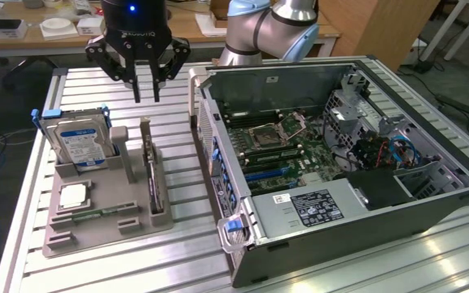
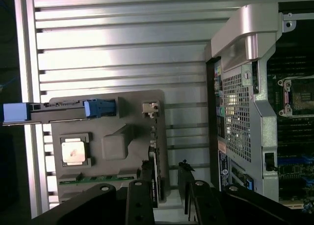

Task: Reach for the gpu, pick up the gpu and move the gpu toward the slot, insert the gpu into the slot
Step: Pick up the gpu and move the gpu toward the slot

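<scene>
Exterior view: black robot fingers (image 1: 137, 90) hang tips-down over the ribbed aluminium tabletop (image 1: 169, 256) near its far edge. They are partly open with a narrow gap and grip nothing. Below them, not touching, the thin green gpu card with a silver end bracket (image 1: 148, 168) stands on edge in a groove of a grey moulded holder tray (image 1: 80, 238). The tray sits by the tabletop edge on the exterior view's left. Also in the tray are a blue-labelled silver hard drive (image 1: 76, 143) upright at the far end, a square silver processor chip (image 1: 73, 195) lying flat, and a small green memory stick (image 1: 96, 215) standing on its long edge toward the near edge. An open dark grey computer case (image 1: 365, 226) lies on its side over the tabletop's other half, with its green motherboard (image 1: 300, 146) exposed and a blue card slot (image 1: 263, 175) on it.

Wrist view: the fingers (image 2: 189, 190) stand apart. The gpu's (image 2: 153, 178) top edge runs between them, probably closer to one finger. The case's silver corner (image 2: 245, 43) is beside the tray.
</scene>
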Robot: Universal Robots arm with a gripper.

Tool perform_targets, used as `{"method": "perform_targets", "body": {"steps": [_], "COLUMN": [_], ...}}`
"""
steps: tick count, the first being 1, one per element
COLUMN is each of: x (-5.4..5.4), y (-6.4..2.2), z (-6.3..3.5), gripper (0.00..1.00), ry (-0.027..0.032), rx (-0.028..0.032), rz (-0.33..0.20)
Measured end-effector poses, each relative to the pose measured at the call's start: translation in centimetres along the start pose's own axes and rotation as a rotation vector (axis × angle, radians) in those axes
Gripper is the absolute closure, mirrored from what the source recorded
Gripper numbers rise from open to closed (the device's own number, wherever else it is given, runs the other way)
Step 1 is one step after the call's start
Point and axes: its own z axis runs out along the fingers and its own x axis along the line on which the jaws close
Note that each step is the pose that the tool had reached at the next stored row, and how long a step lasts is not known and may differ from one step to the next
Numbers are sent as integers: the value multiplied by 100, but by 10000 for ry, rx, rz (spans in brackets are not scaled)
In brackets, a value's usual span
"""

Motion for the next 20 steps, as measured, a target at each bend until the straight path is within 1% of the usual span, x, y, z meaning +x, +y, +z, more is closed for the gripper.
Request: {"method": "perform_targets", "body": {"steps": [1, 4, 6, 8, 12, 20], "x": [1, 0, 3, 12, 13, 16], "y": [0, -3, -10, -18, -52, -86], "z": [0, -1, -1, 0, 8, 28], "gripper": [65, 65, 65, 65, 65, 65], "ry": [-1, 5, 11, 17, 24, 51], "rx": [0, -5, -60, -88, -93, -85], "rz": [1, -4, -56, -139, -297, -844]}}
